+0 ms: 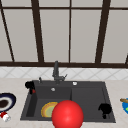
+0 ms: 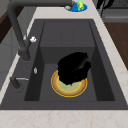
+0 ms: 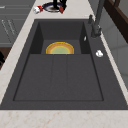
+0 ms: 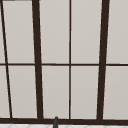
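— Small red piece point(image 1: 33, 91): where is it?

— Right under the left hand point(image 1: 29, 85), touching it, by the back left corner of the dark grey sink point(image 1: 87, 100) in the front view. The right side view has the pair before the dark round dish point(image 3: 51, 7) on the far tabletop point(image 3: 75, 10).

— Is it gripped?

— I cannot tell; the hand is a dark blob there. My guess is that the piece is being carried in the air, not resting on anything.

— And the right hand point(image 1: 105, 108)?

— It hangs over the sink's right front rim. Whether it is wide or closed, I cannot tell.

— What else is around?

— A yellow-rimmed plate point(image 1: 47, 109) lies flat in the left basin, partly behind a large red ball point(image 1: 67, 115).

— What would a next move need?

— Care, I think. The grey faucet point(image 1: 56, 71) stands near the left hand, so the piece should stay clear of it and of the sink's wall.
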You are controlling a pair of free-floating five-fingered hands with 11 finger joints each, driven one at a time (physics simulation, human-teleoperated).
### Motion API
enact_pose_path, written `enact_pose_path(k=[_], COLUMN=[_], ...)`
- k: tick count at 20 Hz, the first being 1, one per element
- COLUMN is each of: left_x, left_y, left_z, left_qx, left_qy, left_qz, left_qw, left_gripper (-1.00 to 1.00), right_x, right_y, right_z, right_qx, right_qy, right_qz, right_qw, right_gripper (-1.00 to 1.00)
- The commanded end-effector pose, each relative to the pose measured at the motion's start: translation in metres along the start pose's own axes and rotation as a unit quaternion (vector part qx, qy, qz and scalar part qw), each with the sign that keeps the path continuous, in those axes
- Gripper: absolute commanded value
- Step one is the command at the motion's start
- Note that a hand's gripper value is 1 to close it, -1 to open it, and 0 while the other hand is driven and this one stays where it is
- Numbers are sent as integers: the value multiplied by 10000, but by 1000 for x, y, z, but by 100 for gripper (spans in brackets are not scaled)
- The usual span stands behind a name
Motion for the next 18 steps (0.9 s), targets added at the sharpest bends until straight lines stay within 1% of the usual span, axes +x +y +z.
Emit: enact_pose_path(k=[1,2,7,12,15,18], left_x=[8,8,8,4,2,0], left_y=[17,19,31,34,37,33], left_z=[28,36,74,114,138,162], left_qx=[0,-12,-11,21,10,19], left_qy=[-55,-37,21,6,10,4], left_qz=[93,148,279,290,309,303], left_qw=[9999,9999,9996,9996,9995,9995], left_gripper=[100,100,100,100,100,100], right_x=[0,0,0,0,0,0], right_y=[0,0,0,0,0,0], right_z=[0,0,0,0,0,0], right_qx=[0,0,0,0,0,0], right_qy=[0,0,0,0,0,0], right_qz=[0,0,0,0,0,0], right_qw=[10000,10000,10000,10000,10000,10000], right_gripper=[0,0,0,0,0,0])
